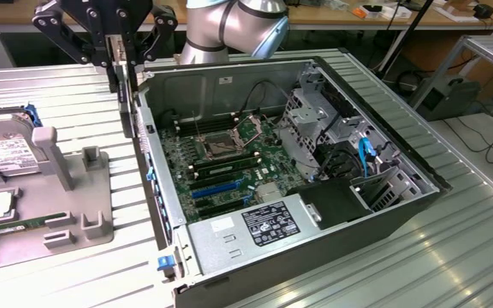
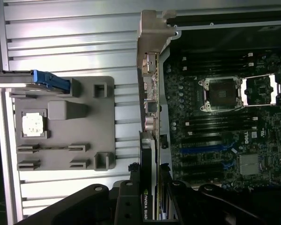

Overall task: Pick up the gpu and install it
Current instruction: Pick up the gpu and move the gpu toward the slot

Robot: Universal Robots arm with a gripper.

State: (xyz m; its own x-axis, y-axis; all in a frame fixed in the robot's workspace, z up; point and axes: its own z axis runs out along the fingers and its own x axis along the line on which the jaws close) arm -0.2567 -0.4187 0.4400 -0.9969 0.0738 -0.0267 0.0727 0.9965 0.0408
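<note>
Gpu (image 1: 126, 119) edge-on within pincer (image 1: 124, 74) grip

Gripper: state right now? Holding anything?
gripper: shut on the gpu, card held edge-on at the edge of the open computer case.

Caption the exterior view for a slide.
The gripper holds the gpu upright, edge-on, at the open computer case's wall nearest the grey parts tray.

Light: bright, even, from overhead
Glare: white bands on the ribbed table (image 2: 75, 51) beyond the gripper fingers (image 2: 131, 201); soft sheen streaks on it in the exterior view
Shadow: computer case (image 1: 221, 83) interior dim beside the fingers; fingers nearly black
</note>
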